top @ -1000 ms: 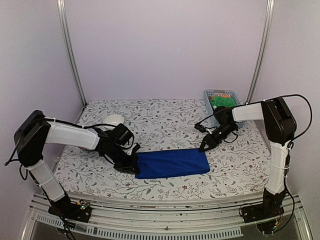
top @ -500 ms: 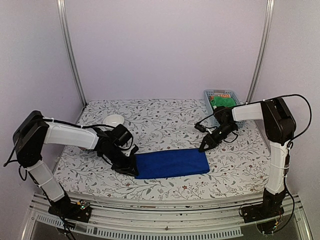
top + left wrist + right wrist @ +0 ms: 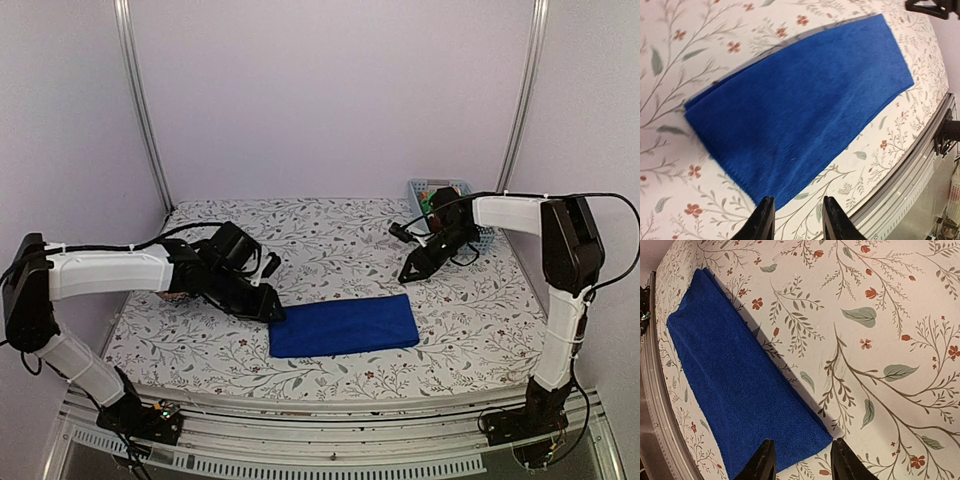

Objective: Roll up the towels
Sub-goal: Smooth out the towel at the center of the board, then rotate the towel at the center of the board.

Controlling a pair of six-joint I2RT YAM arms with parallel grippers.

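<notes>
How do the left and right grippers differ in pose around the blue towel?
The left gripper is close by the towel's left end; the right gripper is farther off, beyond its far right corner. The left gripper points rightward, the right gripper leftward. Both are open and empty.

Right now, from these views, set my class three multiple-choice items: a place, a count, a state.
1. The blue towel lies: A. on the flowered table cover B. over an arm C. on the floor
2. Towels on the cover: A. three B. two C. one
3. The left hand and right hand are: A. gripping the towel B. open, empty C. out of view
1 A, flat on the cover; 2 C, only the blue one shows; 3 B, wrist views show parted fingers, nothing between.
</notes>
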